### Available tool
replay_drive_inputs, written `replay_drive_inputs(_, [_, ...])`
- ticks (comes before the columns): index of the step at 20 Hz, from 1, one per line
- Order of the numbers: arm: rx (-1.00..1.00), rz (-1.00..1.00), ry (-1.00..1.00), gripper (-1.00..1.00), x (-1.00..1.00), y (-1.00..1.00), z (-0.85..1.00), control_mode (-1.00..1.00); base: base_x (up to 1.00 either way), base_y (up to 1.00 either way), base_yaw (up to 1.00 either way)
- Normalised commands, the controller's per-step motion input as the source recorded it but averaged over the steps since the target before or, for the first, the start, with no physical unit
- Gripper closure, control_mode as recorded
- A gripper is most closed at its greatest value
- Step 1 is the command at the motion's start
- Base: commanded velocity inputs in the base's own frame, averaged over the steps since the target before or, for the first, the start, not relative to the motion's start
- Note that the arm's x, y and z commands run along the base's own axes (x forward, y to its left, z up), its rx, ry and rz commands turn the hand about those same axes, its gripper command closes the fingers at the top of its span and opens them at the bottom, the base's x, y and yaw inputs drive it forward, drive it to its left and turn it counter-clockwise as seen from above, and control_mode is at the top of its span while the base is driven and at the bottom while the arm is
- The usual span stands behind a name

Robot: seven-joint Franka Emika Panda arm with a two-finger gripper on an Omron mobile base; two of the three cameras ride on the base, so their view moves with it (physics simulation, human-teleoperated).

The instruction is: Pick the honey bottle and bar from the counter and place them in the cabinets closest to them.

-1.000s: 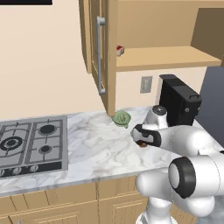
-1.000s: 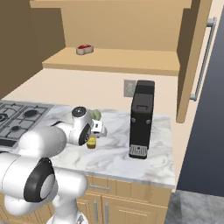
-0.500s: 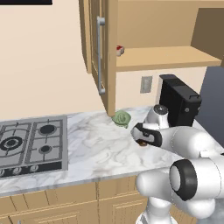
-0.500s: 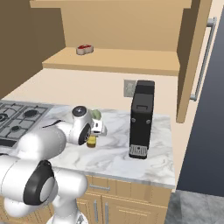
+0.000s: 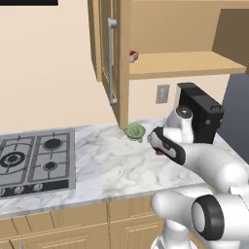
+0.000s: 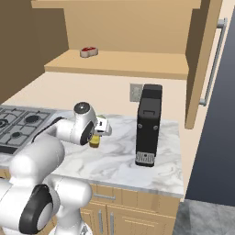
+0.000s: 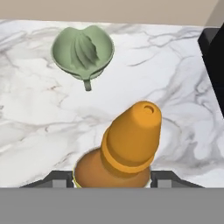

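Hand view: our fingers (image 7: pixel 112 178) closed around the honey bottle (image 7: pixel 127 148).
It is held upright just above the bench (image 7: pixel 35 127).

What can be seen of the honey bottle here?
The honey bottle is amber-orange with a tapered orange cap that has a small hole at its tip. It is held upright just above the marble counter, apart from the green juicer. The gripper is closed on its body, one fingertip on each side.
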Motion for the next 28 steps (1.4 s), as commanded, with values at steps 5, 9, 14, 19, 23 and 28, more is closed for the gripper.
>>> replay_drive_inputs(5, [0.00,-0.04,0.00,1.00,-0.12,0.00,0.56,-1.00,0.00,0.00,0.00])
replay_drive_inputs(9, [0.00,-0.06,-0.01,1.00,-0.18,-0.01,0.56,-1.00,0.00,0.00,0.00])
replay_drive_inputs(14, [0.00,-0.05,-0.03,1.00,-0.23,-0.05,0.58,-1.00,0.00,0.00,0.00])
replay_drive_inputs(19, [0.00,-0.04,-0.02,1.00,-0.25,-0.07,0.60,-1.00,0.00,0.00,0.00])
replay_drive_inputs(23, [0.00,-0.03,-0.02,1.00,-0.24,-0.06,0.61,-1.00,0.00,0.00,0.00])
replay_drive_inputs(28, [0.00,-0.02,-0.03,1.00,-0.25,-0.05,0.59,-1.00,0.00,0.00,0.00])
